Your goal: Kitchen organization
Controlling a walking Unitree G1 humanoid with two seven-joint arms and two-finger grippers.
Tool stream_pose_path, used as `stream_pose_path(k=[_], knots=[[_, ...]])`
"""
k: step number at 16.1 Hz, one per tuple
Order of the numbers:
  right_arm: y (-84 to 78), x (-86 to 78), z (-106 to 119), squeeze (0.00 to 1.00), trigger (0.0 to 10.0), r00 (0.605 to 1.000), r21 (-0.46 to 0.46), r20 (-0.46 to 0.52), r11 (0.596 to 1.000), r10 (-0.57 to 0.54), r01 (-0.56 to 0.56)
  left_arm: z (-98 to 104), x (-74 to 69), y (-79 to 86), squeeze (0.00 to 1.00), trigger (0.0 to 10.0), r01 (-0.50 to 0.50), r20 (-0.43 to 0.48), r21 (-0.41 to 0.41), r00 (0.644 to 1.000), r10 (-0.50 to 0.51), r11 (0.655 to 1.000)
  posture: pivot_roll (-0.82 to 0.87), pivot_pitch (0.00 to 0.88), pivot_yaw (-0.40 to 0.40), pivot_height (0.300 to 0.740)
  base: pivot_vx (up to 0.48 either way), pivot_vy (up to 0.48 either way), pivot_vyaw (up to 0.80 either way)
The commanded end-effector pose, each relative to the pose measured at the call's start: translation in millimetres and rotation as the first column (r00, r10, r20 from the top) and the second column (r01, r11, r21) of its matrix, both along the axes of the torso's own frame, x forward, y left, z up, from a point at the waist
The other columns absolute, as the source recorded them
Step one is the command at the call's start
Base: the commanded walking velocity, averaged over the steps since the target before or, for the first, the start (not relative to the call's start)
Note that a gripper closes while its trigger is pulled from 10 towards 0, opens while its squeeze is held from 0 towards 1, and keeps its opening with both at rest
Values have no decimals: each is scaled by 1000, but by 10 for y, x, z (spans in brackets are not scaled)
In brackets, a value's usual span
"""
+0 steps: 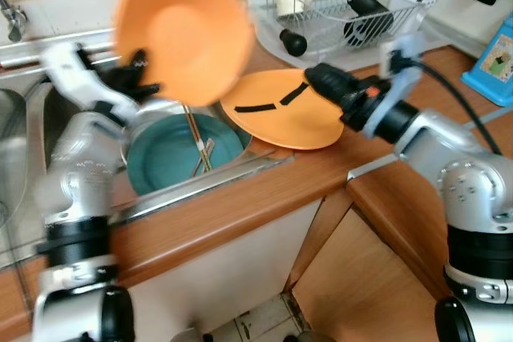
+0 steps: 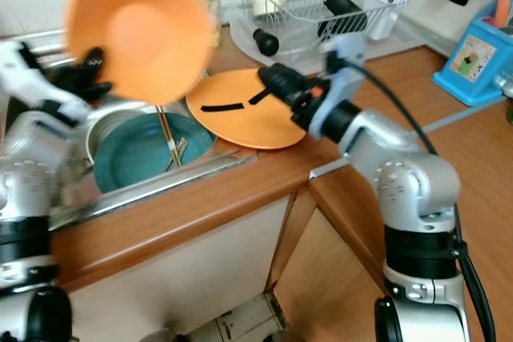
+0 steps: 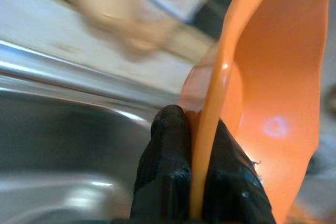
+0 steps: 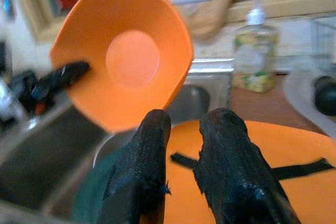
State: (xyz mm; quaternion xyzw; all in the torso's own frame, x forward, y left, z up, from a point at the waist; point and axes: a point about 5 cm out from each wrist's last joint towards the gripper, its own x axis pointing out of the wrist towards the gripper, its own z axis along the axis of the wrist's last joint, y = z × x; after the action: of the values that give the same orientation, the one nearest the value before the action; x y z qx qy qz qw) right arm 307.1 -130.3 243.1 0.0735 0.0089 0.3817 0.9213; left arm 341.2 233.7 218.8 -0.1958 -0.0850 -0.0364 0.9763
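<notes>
The round orange plastic bowl [image 1: 183, 28] is motion-blurred, its upper rim cut off by the frame edge. Beyond the left fingers [image 3: 168, 182], the background is smeared, but the steel sink is still recognizable. The right fingers [image 4: 231, 166] cover part of the flat orange plate [image 4: 294, 150].

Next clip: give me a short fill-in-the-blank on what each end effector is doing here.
1. The left end effector pinches the rim of the orange plastic ____.
2. The right end effector hovers over the flat orange ____.
3. The teal plate with chopsticks lies in the ____.

Missing words: bowl; plate; sink
</notes>
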Motion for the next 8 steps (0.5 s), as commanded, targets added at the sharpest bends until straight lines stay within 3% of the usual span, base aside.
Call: stream_pose_path(k=[1, 4, 5, 8], knots=[[47, -47, -14, 0, 10000, 999, -52, 28, 998, 28, -27, 46, -2, 84, 0, 0, -62, 8, 46, 998, 61, 997, -198, 0, -8, 740, 0, 0, 0], [140, -102, -132, 0, 10000, 996, -169, 38, 983, 84, -77, -138, 0, 304, 0, 0, -197, -119, 178, 968, 220, 964, -193, 0, -10, 740, 0, 0, 0], [158, -118, -156, 0, 10000, 994, -190, 39, 977, 103, -94, -199, 6, 328, 0, 0, -216, -154, 175, 958, 243, 961, -193, 0, -10, 740, 0, 0, 0], [174, -168, -204, 0, 10000, 989, -229, 23, 964, 147, -138, -427, 27, 263, 0, 0, -158, -291, 231, 930, 223, 960, -198, 0, -7, 740, 0, 0, 0]])
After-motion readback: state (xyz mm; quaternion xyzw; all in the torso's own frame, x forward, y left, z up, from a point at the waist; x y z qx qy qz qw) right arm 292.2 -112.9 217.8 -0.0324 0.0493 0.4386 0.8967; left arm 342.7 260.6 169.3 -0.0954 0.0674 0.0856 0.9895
